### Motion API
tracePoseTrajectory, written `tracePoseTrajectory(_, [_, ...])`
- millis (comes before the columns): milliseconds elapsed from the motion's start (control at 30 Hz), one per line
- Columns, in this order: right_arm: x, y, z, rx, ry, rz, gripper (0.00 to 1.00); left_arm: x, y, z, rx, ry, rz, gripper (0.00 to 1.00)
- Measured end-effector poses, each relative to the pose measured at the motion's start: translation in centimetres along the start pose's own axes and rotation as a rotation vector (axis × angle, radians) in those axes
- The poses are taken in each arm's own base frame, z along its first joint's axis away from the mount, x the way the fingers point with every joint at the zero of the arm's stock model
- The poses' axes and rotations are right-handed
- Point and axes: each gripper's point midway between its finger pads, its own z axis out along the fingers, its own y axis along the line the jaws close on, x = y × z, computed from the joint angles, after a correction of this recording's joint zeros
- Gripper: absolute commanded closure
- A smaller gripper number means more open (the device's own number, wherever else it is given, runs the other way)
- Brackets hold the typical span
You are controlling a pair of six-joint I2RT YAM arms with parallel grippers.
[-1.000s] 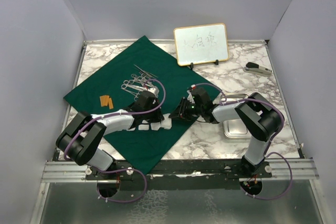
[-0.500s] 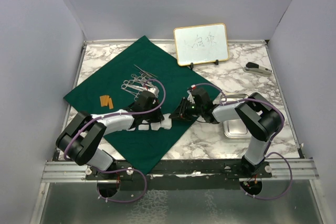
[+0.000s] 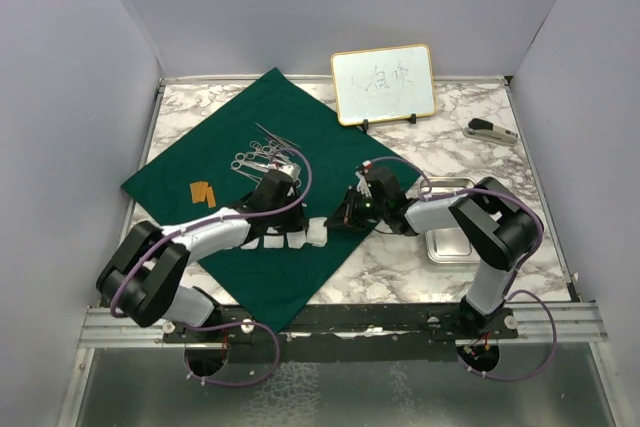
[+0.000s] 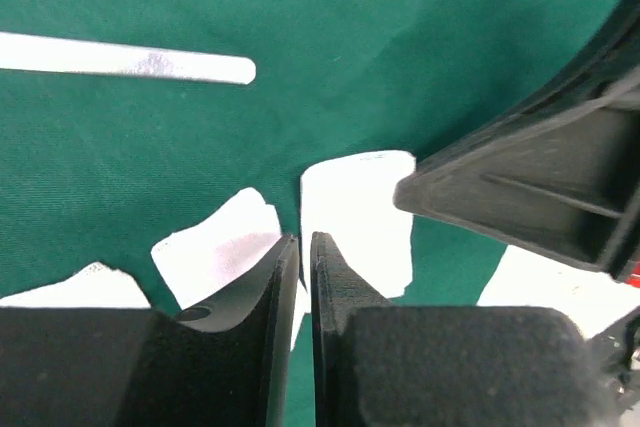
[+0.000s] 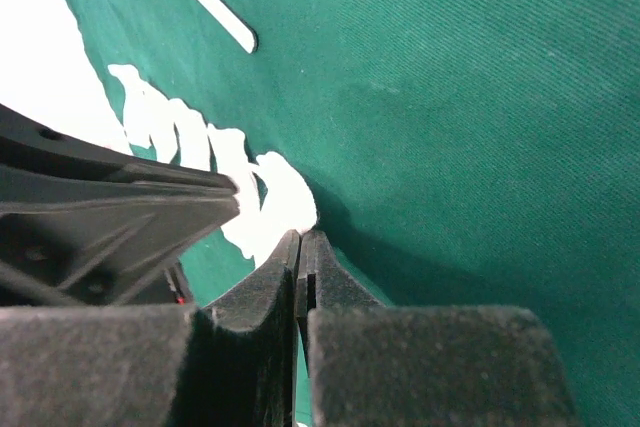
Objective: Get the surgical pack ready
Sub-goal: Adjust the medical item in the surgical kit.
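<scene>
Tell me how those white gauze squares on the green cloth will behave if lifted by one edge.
The thin white gauze squares look limp: their edges are ragged and curled, so one would probably droop. They seem very light and may drag along the dark green cloth sheet or cling to a neighbouring square.

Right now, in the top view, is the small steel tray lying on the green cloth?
No. The steel tray sits on the bare marble table, to the right of the green cloth, beside the right arm.

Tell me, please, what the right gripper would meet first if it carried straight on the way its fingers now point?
Most likely the white gauze square lying right at the tips of the right gripper, on the green cloth. The left gripper stands close beside that line; depth is unclear.
</scene>
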Motion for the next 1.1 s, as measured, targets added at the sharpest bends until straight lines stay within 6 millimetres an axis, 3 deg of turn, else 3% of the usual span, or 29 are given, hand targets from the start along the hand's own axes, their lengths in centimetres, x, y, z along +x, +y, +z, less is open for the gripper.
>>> tracePoseTrajectory(100, [-0.1, 0.2, -0.5, -0.001, -0.003, -0.064, 0.99, -1.4, -0.8, -1.4, 0.008, -0.023, 0.020, 0.76])
tracePoseTrajectory(233, [-0.6, 1.6, -1.4, -0.040, -0.018, -0.173, 0.99, -8.3, -4.4, -6.1, 0.071, -0.187, 0.063, 0.69])
tracePoseTrajectory(400, [-0.3, 3.6, -2.4, -0.113, -0.005, -0.254, 0.99, -17.6, -5.8, -14.5, 0.073, -0.450, 0.112, 0.62])
tracePoseTrajectory(533, [1.2, 5.2, -2.3, -0.169, 0.042, -0.269, 0.99, -22.2, -5.4, -20.4, -0.001, -0.631, 0.167, 0.57])
tracePoseTrajectory(633, [2.8, 7.2, -1.7, -0.225, 0.090, -0.275, 0.99, -23.2, -4.8, -23.4, -0.068, -0.731, 0.204, 0.57])
tracePoseTrajectory(700, [3.5, 8.8, -1.1, -0.261, 0.109, -0.278, 0.99, -23.2, -4.0, -24.2, -0.113, -0.768, 0.215, 0.56])
tracePoseTrajectory(767, [3.7, 10.3, -0.6, -0.298, 0.116, -0.279, 0.99, -22.8, -2.8, -24.0, -0.155, -0.783, 0.218, 0.56])
tracePoseTrajectory(900, [4.0, 12.1, 0.0, -0.350, 0.119, -0.259, 0.99, -21.0, 0.2, -21.5, -0.237, -0.729, 0.216, 0.56])
tracePoseTrajectory(1100, [3.9, 11.6, 2.2, -0.368, 0.127, -0.164, 0.99, -20.2, 2.1, -20.1, -0.282, -0.690, 0.210, 0.56])
